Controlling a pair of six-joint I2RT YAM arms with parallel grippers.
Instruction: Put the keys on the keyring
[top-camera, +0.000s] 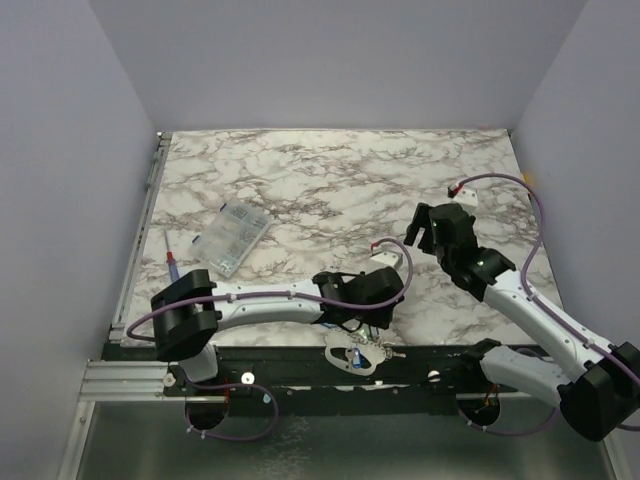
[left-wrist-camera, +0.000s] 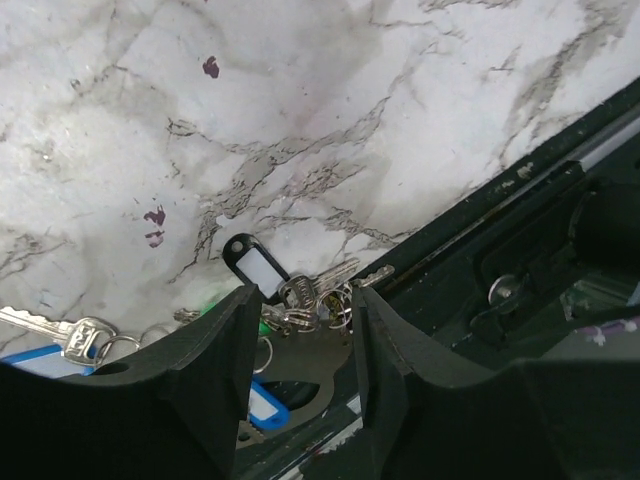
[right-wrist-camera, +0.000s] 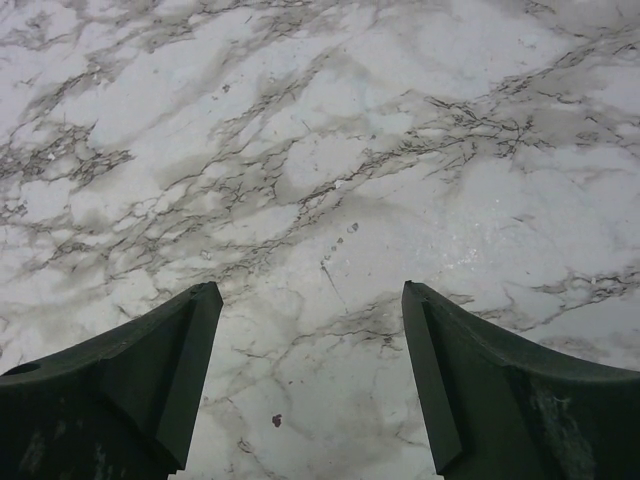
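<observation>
While open marble table (top-camera: 330, 180) is stretching far ahead of both hands, the right gripper (right-wrist-camera: 310, 300) is hanging above it, spread wide and empty. The left gripper (left-wrist-camera: 303, 300) is hovering at the table's near edge with its fingers apart; it is pinching nothing. Just beneath its tips the keyring (top-camera: 340, 352) is lying flat, its long axis running along that edge. The keys (left-wrist-camera: 330, 278) are bunching below the fingers, blades pointing along the edge.
</observation>
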